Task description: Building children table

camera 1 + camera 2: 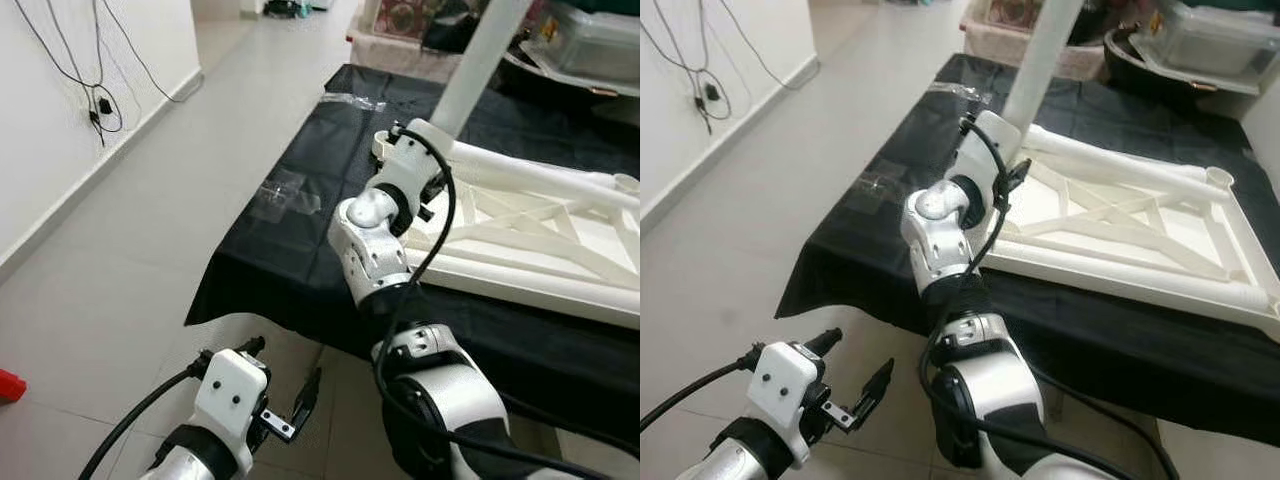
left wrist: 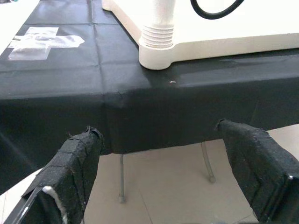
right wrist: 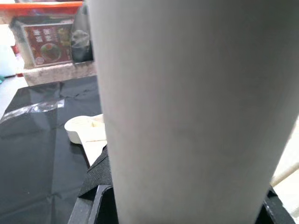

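One leg (image 1: pixel 1040 60) stood in the tabletop (image 1: pixel 1120 235) corner, frame centre, clamped by right gripper (image 3: pixel 187 205). Other sockets looked unfilled. Left gripper (image 2: pixel 173 163) hung wide, empty.

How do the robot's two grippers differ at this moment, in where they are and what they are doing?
The right gripper is raised over the black-covered table, closed around the upright white tube-shaped table leg at a corner of the white plastic tabletop frame. The left gripper hangs low over the floor before the table edge, open and holding nothing. Both have black fingers.
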`<state>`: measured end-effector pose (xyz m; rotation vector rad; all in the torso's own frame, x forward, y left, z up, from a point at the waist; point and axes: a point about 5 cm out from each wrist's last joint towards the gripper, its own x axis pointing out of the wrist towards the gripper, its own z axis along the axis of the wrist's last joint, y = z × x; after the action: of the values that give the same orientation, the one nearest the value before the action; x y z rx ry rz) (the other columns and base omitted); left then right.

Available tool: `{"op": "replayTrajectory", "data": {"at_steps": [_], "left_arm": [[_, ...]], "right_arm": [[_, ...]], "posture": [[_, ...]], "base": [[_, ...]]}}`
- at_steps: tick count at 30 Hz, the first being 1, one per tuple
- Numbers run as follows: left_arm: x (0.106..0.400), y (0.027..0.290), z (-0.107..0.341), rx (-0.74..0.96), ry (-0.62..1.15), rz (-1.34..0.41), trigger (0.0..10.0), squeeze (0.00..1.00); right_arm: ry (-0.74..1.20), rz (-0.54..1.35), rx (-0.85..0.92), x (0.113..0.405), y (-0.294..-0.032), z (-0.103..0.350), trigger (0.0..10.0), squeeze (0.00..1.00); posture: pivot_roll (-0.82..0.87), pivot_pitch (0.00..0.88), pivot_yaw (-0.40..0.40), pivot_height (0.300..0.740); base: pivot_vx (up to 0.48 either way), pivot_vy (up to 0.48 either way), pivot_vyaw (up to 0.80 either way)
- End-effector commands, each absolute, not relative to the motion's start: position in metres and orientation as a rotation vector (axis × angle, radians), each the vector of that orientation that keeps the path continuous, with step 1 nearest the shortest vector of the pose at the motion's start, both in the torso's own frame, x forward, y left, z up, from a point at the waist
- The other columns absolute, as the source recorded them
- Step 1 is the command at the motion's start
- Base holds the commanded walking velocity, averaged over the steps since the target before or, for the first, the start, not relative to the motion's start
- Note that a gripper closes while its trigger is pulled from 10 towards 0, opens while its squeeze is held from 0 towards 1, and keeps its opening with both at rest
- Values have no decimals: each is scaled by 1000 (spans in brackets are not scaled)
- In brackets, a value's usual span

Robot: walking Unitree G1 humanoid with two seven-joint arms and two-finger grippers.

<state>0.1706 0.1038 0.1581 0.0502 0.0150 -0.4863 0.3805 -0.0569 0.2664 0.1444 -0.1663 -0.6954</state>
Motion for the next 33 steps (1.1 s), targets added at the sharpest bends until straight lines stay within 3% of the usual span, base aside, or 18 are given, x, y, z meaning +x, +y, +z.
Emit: {"op": "replayTrajectory", "data": {"at_steps": [1, 6, 16, 20, 25, 30, 33], "left_arm": [[170, 103, 154, 52, 36, -487, 10000, 0], [172, 102, 152, 49, 33, -485, 10000, 0], [173, 102, 153, 50, 28, -480, 10000, 0], [174, 102, 153, 53, 26, -481, 10000, 0], [174, 103, 153, 54, 25, -482, 10000, 0], [176, 102, 152, 56, 23, -483, 10000, 0], [178, 104, 151, 38, 27, -471, 10000, 0]], "right_arm": [[-56, -697, 73, 379, -51, 237, 10000, 0], [-46, -703, -3, 380, -50, 231, 10000, 0], [94, -733, 55, 381, -57, 211, 10000, 0], [198, -664, 217, 385, -61, 198, 10000, 0], [218, -626, 268, 388, -65, 196, 10000, 0], [121, -431, 347, 399, -68, 211, 10000, 0], [-69, -273, 376, 405, -71, 243, 10000, 0]], "posture": [[131, 177, -95, 740], [125, 167, -96, 740], [124, 164, -100, 740], [124, 159, -96, 740], [122, 159, -93, 740], [124, 153, -92, 740], [123, 139, -88, 740]], "base": [[0, 0, 0], [0, 0, 0], [0, 0, 0], [0, 0, 0], [0, 0, 0], [0, 0, 0], [0, 0, 0]]}}
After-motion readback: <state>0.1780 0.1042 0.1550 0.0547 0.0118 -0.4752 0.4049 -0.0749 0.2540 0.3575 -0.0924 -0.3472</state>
